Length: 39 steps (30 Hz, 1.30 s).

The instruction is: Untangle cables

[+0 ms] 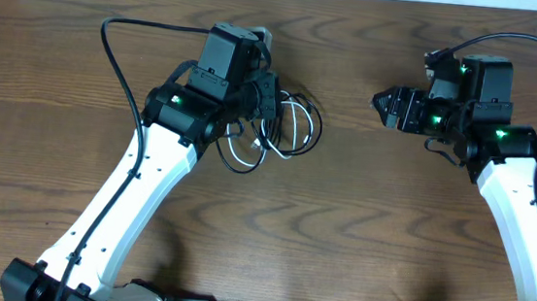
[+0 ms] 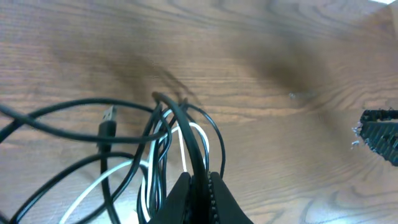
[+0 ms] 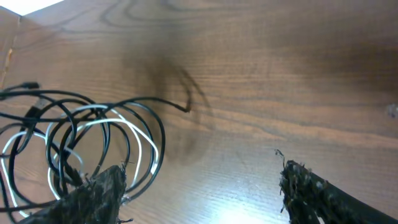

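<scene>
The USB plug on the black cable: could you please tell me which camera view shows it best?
The left wrist view: the USB plug appears close and sharp. Overhead shows only the cables as a small tangle, and the right wrist view shows their loops without a clear plug.

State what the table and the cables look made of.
Table: wood or wood-look laminate, by its brown grain; slight sheen. Black cables: probably rubber or plastic sheathing, smooth, bending in loose loops. White cable: likely the same, glossy.

the left arm (image 1: 155,170) covers part of the cables (image 1: 296,125); which strand the left pincer (image 2: 198,180) pinches is unclear
</scene>
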{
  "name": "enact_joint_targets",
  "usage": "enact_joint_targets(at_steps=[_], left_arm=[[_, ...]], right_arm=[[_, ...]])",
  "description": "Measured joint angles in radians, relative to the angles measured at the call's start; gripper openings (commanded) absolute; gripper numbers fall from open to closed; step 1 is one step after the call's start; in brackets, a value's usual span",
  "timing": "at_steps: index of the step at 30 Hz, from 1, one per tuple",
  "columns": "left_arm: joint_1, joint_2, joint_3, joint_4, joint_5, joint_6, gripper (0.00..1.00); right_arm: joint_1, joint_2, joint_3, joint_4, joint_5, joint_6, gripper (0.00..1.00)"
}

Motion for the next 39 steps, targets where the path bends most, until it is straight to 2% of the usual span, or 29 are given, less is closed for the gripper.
enact_joint_targets(at_steps=[6, 13, 20, 30, 35, 39], left_arm=[[0.000, 0.000, 0.000, 0.055, 0.026, -0.052, 0.07], [0.001, 0.000, 0.000, 0.061, 0.174, -0.068, 0.07], [0.039, -0.001, 0.000, 0.139, 0.365, -0.135, 0.07], [0.050, -0.001, 0.000, 0.161, 0.397, -0.214, 0.07], [0.050, -0.001, 0.000, 0.164, 0.397, -0.229, 0.07], [0.050, -0.001, 0.000, 0.167, 0.397, -0.236, 0.07]], right_arm=[[0.041, 0.000, 0.000, 0.092, -0.024, 0.009, 0.79], [0.157, 0.000, 0.000, 0.143, -0.039, 0.054, 0.74], [0.239, 0.068, 0.000, 0.195, -0.010, 0.230, 0.67], [0.351, 0.256, 0.000, 0.477, -0.112, 0.413, 0.66], [0.381, 0.294, 0.000, 0.559, -0.132, 0.475, 0.66], [0.403, 0.295, 0.000, 0.573, -0.113, 0.504, 0.60]])
